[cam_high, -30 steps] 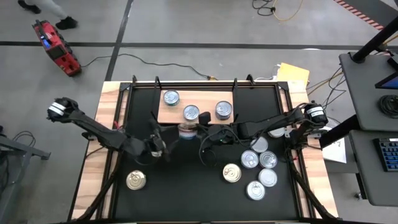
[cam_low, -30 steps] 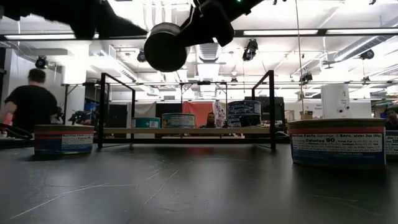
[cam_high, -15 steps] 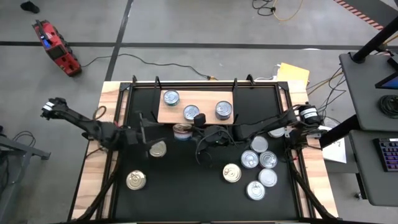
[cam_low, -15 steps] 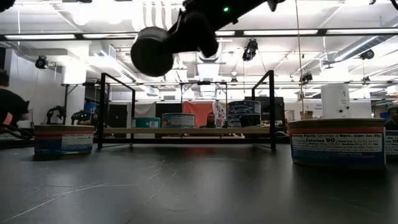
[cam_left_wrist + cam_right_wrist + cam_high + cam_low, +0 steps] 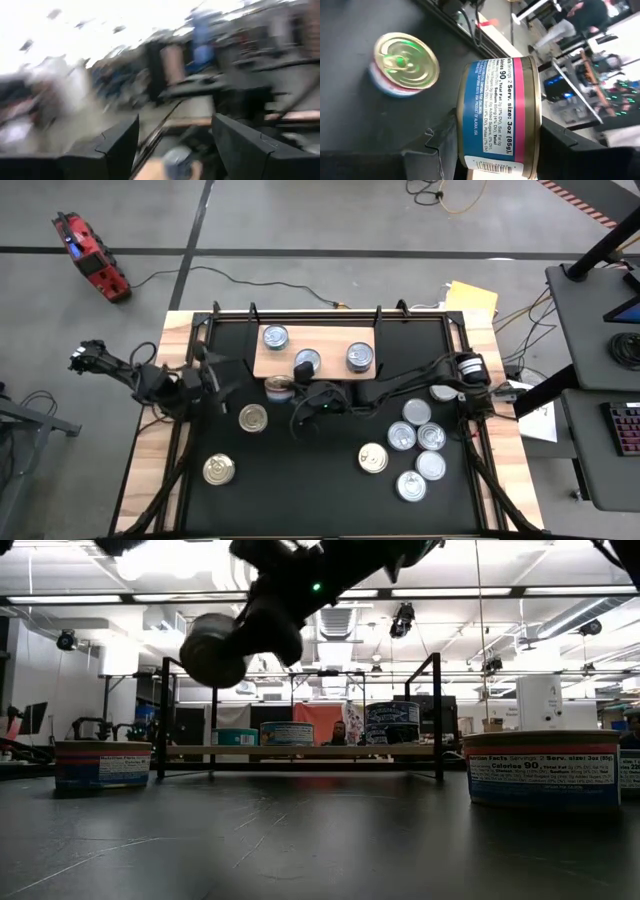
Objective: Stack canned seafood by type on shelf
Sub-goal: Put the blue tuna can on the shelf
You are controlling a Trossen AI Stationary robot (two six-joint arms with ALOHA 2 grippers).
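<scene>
The light wooden shelf (image 5: 330, 340) lies at the table's far middle, with three silver-topped cans (image 5: 275, 337) (image 5: 308, 362) (image 5: 360, 357) standing on it. My right gripper (image 5: 292, 392) (image 5: 500, 125) is shut on a can with a blue and pink label (image 5: 280, 387) (image 5: 500, 112), in the air just near of the shelf's near edge. A gold-topped can (image 5: 253, 417) (image 5: 402, 62) stands on the table below it. My left gripper (image 5: 222, 372) (image 5: 172, 145) hangs open and empty over the table's left part. My right gripper pinches the labelled can between its two fingers (image 5: 435, 145). The fingers stand at the can's two flat ends (image 5: 466, 125), and the label faces the wrist camera. They come roughly level from the table's right. The can is lifted clear of the table and tipped onto its side.
Several more cans (image 5: 402, 437) (image 5: 430, 465) stand in a cluster on the table's right part. A lone gold-topped can (image 5: 218, 470) stands near left. In the low view, cans (image 5: 100, 765) (image 5: 545, 770) stand at the left and right. A dark frame (image 5: 215, 315) rims the table.
My right gripper has carried the labelled can toward the table's left, along the shelf's near edge. My left gripper has drawn back toward the table's left edge and risen. The gold-topped can that it stood over now shows bare on the table.
</scene>
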